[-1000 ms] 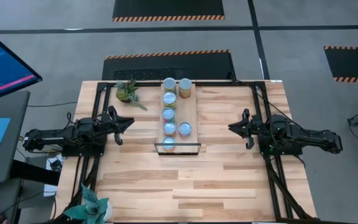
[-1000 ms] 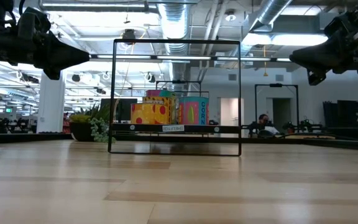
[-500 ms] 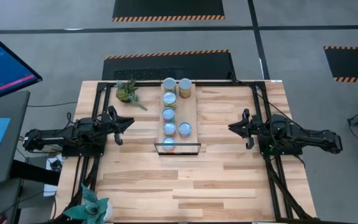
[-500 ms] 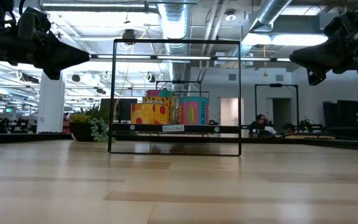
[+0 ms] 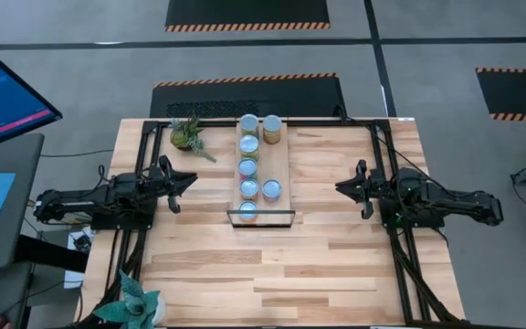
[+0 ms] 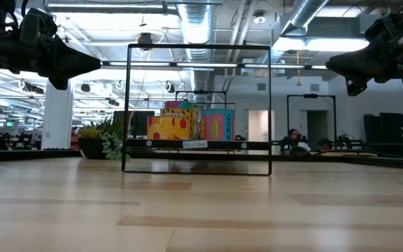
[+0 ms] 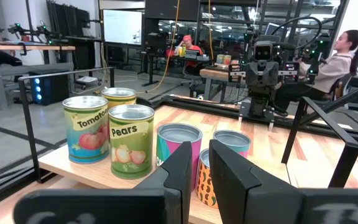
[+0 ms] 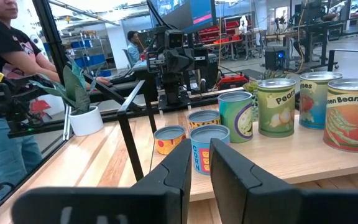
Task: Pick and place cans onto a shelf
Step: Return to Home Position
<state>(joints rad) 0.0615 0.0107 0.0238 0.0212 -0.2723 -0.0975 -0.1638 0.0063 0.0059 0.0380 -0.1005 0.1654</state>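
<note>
All seven cans [image 5: 248,167] are sitting on the shelf [image 5: 281,164] in the middle of the desk [image 5: 336,256], none held. The left gripper [image 5: 188,179] and right gripper [image 5: 343,187] hover off to either side, well apart from it, both with jaws at a narrow gap and nothing in them.

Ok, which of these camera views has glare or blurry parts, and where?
Low view: bright ceiling lights wash out the room behind the shelf. Left wrist view: the left claw up close is soft, while the cans look sharp. High view: evenly lit, with shiny can tops.
</note>
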